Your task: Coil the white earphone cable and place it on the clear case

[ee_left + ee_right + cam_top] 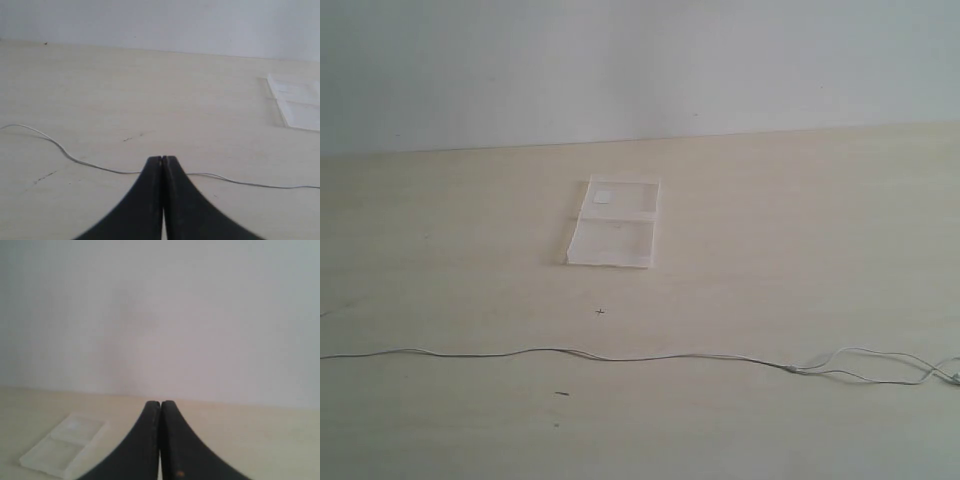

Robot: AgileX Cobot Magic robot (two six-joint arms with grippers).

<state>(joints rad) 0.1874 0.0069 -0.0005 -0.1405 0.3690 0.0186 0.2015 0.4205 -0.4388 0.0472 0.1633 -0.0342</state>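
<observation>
Well apart from the clear case (615, 245), on the camera's side of it, the white earphone cable (610, 358) lies uncoiled on the table. It is a very thin wire running in shallow waves across nearly the whole exterior view. Off to the case's right it splits into two loose strands (865, 353) that reach the picture's edge.

The case is a flat rectangle of transparent plastic, its two panels laid open in line, one beyond the other. A small white square patch (603, 196) shows in the farther panel.

Under both is a pale, matt wood-grain tabletop (800, 250) with a few small dark specks (600, 311) between case and cable; a plain white wall (640, 60) stands behind the case.

The left gripper (162, 160), smooth, black and curved, has its fingers pressed together on nothing, tips in front of the cable's single strand (75, 160); they are well above it, not touching it. The right gripper (160, 404) is likewise closed and empty-handed, with the case (65, 445) well below it, ahead and to the left.
</observation>
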